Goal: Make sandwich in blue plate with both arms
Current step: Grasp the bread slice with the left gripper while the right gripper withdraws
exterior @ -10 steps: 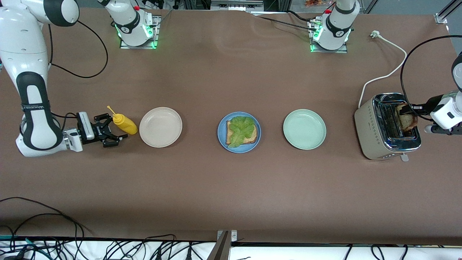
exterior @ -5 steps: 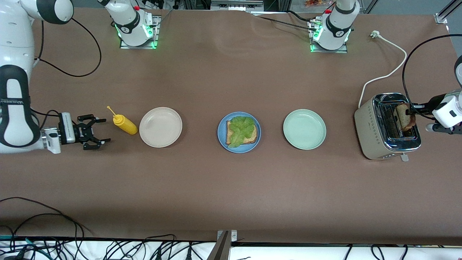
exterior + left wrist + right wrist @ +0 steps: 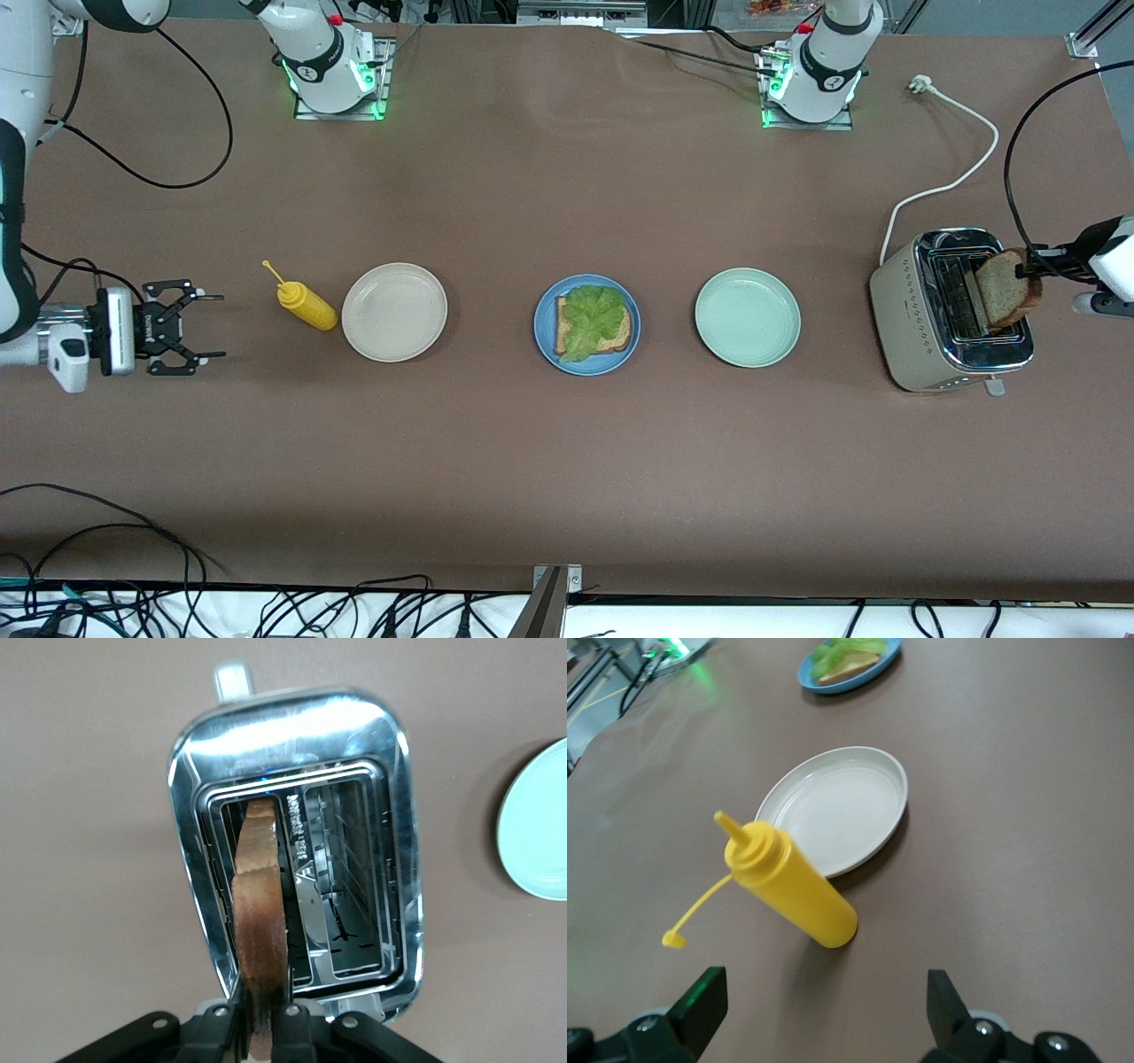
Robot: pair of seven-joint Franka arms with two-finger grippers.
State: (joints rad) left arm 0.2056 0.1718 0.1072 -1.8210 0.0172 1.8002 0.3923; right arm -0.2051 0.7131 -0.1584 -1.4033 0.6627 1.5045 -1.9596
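1. Since the earlier frames, the right gripper (image 3: 182,328) has backed away from the yellow squeeze bottle (image 3: 306,304) toward the left edge of the front view, and the left gripper (image 3: 1038,268) has drawn a toast slice (image 3: 1005,287) up out of the toaster (image 3: 950,310) at the right edge.
2. Left gripper: clenched on the slice's crust edge, holding it over the toaster's slot; the left wrist view shows the fingers (image 3: 232,1020) pinching the slice (image 3: 260,930) edge-on.
3. Right gripper: released, jaws spread wide and empty, at the table's left edge in the front view; this arm looks to be waiting.
4. Blue plate (image 3: 543,337) sits at the centre of the frame, carrying the bottom toast (image 3: 620,331) with a ruffled lettuce leaf (image 3: 592,317) on top.
5. Step in hand, as I judge it: fetching the top slice. Next move calls for carrying it past the pale green plate (image 3: 747,317), turning it flat and lowering it squarely onto the lettuce.
6. Materials: toast is coarse, brown and rigid with a darker crust; toaster top is mirror-bright metal; plates are smooth and shallow, the beige plate (image 3: 394,312) included.
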